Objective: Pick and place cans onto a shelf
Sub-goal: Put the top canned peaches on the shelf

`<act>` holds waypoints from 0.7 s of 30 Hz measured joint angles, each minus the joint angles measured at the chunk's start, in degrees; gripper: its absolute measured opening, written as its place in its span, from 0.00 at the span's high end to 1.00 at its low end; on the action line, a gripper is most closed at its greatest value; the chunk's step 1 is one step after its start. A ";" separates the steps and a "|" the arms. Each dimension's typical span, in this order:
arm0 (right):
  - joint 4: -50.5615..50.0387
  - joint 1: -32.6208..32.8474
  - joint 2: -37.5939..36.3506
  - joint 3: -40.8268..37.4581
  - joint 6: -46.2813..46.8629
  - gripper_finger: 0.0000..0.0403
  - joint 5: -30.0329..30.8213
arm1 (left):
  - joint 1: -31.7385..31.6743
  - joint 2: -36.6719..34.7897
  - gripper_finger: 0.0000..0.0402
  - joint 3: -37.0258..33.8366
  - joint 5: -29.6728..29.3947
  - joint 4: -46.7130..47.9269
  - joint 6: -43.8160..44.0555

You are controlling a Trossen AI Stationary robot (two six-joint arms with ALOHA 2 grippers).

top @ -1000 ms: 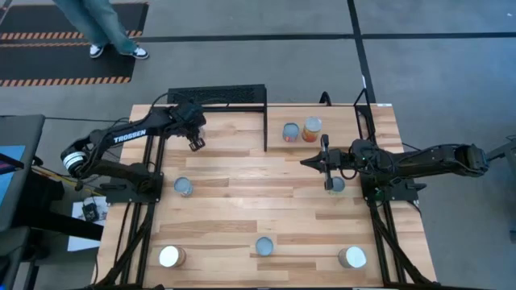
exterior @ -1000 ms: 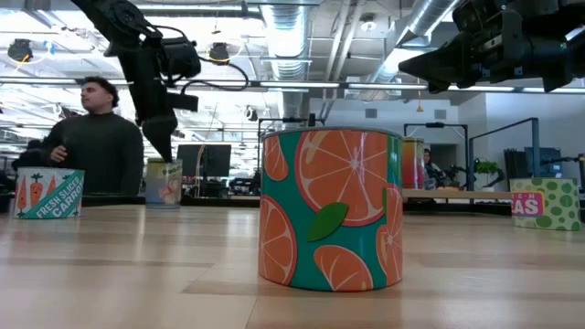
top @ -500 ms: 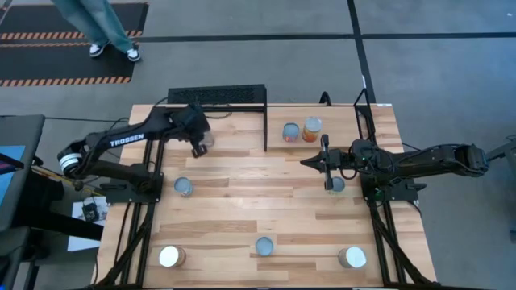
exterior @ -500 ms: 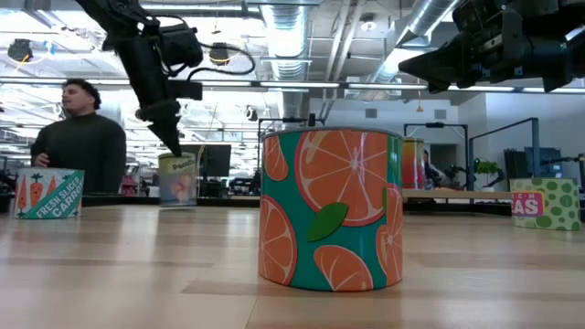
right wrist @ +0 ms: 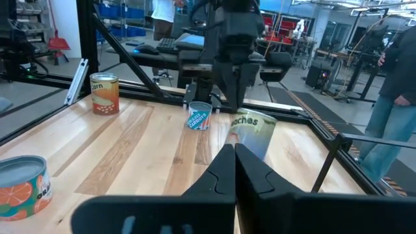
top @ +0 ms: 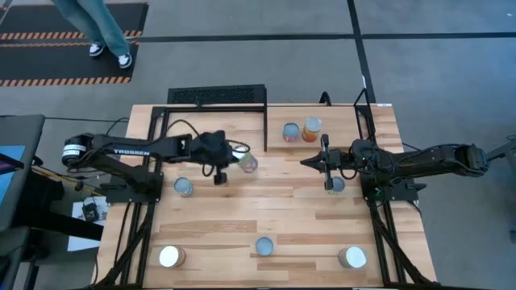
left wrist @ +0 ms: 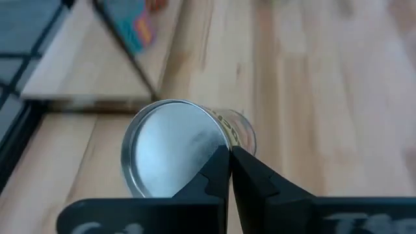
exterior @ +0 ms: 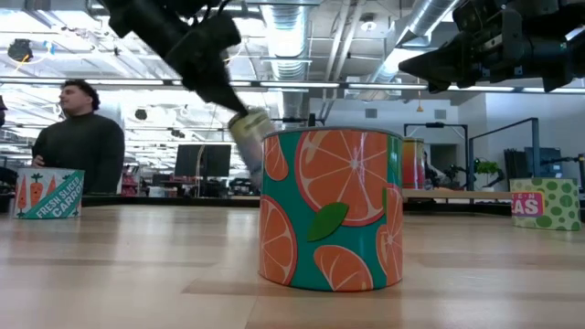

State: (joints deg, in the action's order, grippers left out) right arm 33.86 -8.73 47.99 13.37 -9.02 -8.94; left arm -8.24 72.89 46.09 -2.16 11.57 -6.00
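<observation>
My left gripper [top: 237, 160] is shut and meets a tilted peaches can [top: 249, 162] in front of the black shelf [top: 218, 96]. The can also shows in the left wrist view [left wrist: 170, 148], the low view [exterior: 248, 129] and the right wrist view [right wrist: 250, 132]. Its base is hidden in every view. My right gripper [top: 306, 162] is shut and empty, high above the table's right half. Other cans stand upright on their bases: two at the far middle [top: 290, 132] [top: 312, 127], one at the left [top: 184, 187], one under my right arm [top: 337, 184], and three along the near edge. My left gripper touches the peaches can with its shut fingertips [left wrist: 229, 156] at the top's rim [left wrist: 220, 138]. The fingers come at it from above. They pinch the rim. The can leans over, its silvery top facing the wrist camera.
The shelf's black upright [top: 266, 121] stands just left of the two far cans. In the low view an orange-print can [exterior: 329, 210] fills the middle, with a carrots can [exterior: 47, 194] left and a peas can [exterior: 545, 203] right. A person [exterior: 80, 137] stands beyond the table.
My left gripper has swung from the shelf's front toward the table's right and a little toward the near edge. The peaches can has gone with it, from upright beside the shelf to tilted in the air near the table's middle. My right arm has kept still.
</observation>
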 joint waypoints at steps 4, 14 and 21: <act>0.33 0.06 0.00 0.02 0.03 0.97 0.01 | 2.86 3.87 1.00 1.49 -0.17 -9.16 3.10; 0.91 0.22 0.00 0.02 1.03 0.97 -0.01 | 5.71 19.19 1.00 14.51 1.18 -8.18 -0.90; 0.82 0.22 0.00 0.02 1.01 0.97 -0.01 | 6.11 28.38 1.00 23.15 1.22 -2.47 -1.45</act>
State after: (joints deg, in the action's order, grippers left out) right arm 34.68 -8.51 47.99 13.39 -8.01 -8.95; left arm -2.13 101.27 69.24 -0.94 9.10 -7.44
